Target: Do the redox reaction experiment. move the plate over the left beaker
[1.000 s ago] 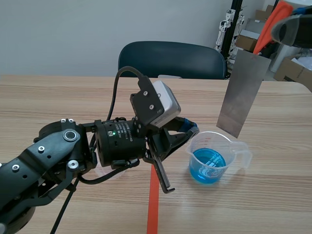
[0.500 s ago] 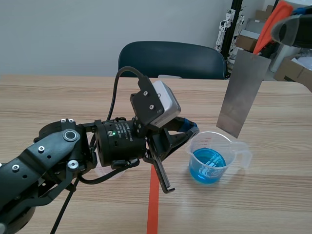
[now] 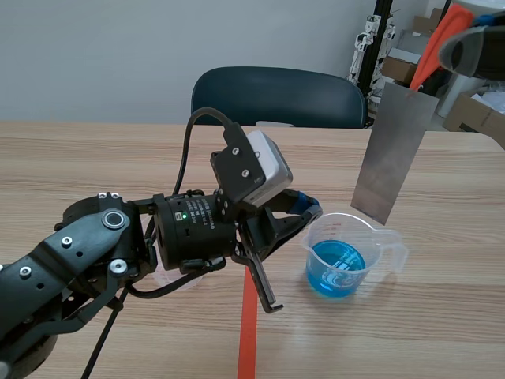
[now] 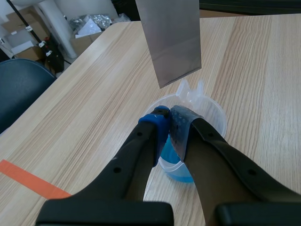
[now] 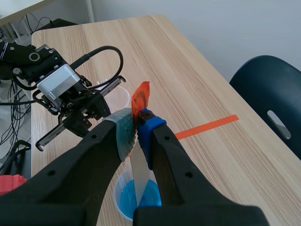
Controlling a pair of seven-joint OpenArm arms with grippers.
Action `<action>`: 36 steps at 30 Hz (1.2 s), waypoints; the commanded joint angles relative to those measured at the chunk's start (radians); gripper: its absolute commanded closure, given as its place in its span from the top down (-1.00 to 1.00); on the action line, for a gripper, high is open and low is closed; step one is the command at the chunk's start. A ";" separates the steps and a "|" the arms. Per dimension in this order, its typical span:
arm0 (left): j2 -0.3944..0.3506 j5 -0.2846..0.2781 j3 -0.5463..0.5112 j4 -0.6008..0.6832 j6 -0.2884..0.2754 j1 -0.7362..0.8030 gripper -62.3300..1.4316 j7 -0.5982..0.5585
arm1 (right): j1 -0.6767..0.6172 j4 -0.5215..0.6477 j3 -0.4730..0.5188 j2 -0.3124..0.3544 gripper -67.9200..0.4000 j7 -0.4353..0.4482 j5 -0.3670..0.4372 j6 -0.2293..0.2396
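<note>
A grey metal plate (image 3: 392, 150) with an orange tag hangs upright from my right gripper (image 3: 446, 47), which is shut on its top. Its lower edge hovers just above the far rim of a clear beaker of blue liquid (image 3: 341, 257). In the right wrist view the plate (image 5: 138, 172) runs down between my fingers toward the blue beaker (image 5: 143, 200). My left gripper (image 3: 309, 212) is beside that beaker; the pads (image 4: 162, 120) are shut on nothing. A second clear beaker (image 5: 120, 96) stands under the left arm, mostly hidden in the scene view.
An orange tape line (image 3: 248, 332) runs along the table toward the front edge. A dark blue chair (image 3: 276, 95) stands behind the table. Boxes (image 3: 465, 110) sit at the back right. The left arm's body (image 3: 118, 253) lies over the table's left half.
</note>
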 commanded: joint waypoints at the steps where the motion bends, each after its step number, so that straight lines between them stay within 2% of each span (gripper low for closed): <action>1: 0.002 -0.010 -0.001 0.008 -0.001 -0.005 -0.83 -0.014 | 0.014 0.008 0.021 0.014 -0.98 0.018 0.014 0.015; 10: -0.010 -0.010 -0.001 0.010 -0.002 -0.002 -0.83 -0.014 | 0.014 0.008 0.021 0.014 -0.98 0.019 0.015 0.015; 18: -0.080 -0.014 -0.002 0.077 -0.009 0.048 -0.81 -0.022 | 0.014 0.008 0.021 0.011 -0.98 0.019 0.016 0.015; 26: -0.154 -0.018 -0.072 0.227 -0.010 0.156 -0.05 -0.021 | 0.015 0.008 0.021 -0.008 -0.98 0.018 0.017 0.015; 32: -0.196 -0.043 -0.167 0.284 -0.010 0.257 0.33 -0.026 | 0.016 0.008 0.022 -0.048 -0.98 -0.002 0.015 0.015; 36: -0.245 -0.076 -0.229 0.302 -0.010 0.334 0.57 -0.099 | 0.018 0.008 0.033 -0.072 -0.98 -0.012 0.014 0.015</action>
